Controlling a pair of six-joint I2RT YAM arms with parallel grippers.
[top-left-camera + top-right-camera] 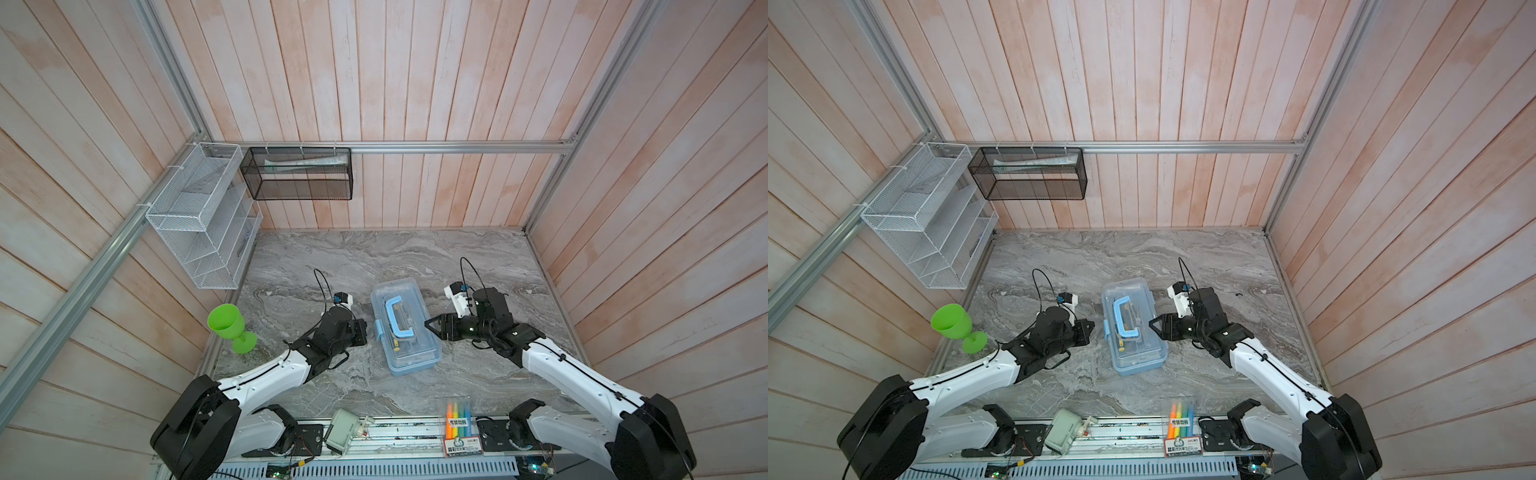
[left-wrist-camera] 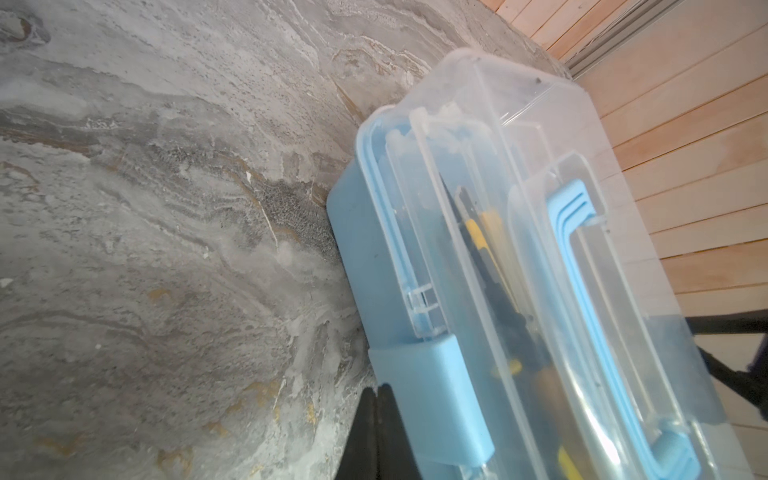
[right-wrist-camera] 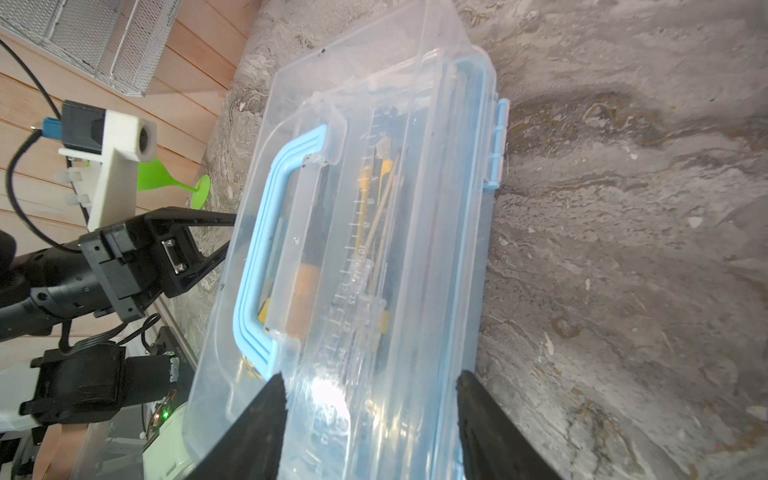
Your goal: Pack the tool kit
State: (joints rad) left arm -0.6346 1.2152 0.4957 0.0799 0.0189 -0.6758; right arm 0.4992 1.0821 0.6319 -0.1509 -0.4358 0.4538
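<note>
Light-blue plastic tool case with clear lid (image 1: pixel 405 326) mid-tabletop (image 1: pixel 316 257), closed. Left claw (image 1: pixel 362 330) clenched beside latch; right claw (image 1: pixel 430 325) released, beside case's right edge. Light, rigid, slick: lift by blue handle (image 1: pixel 397 318).

Highlighter pack (image 1: pixel 457 424) at the table's front edge: card label carries Chinese characters, too small to read reliably. Clear ruler (image 3: pixel 357 257) inside the tool case (image 3: pixel 453 232): graduated scale, numerals 8, 10, 12, 13 legible in the right wrist view. No other legible text.

light-blue case (image 1: pixel 415 359), clear lid, on grey-veined marble table (image 1: pixel 332 257); green goblet (image 1: pixel 227 322).
</note>
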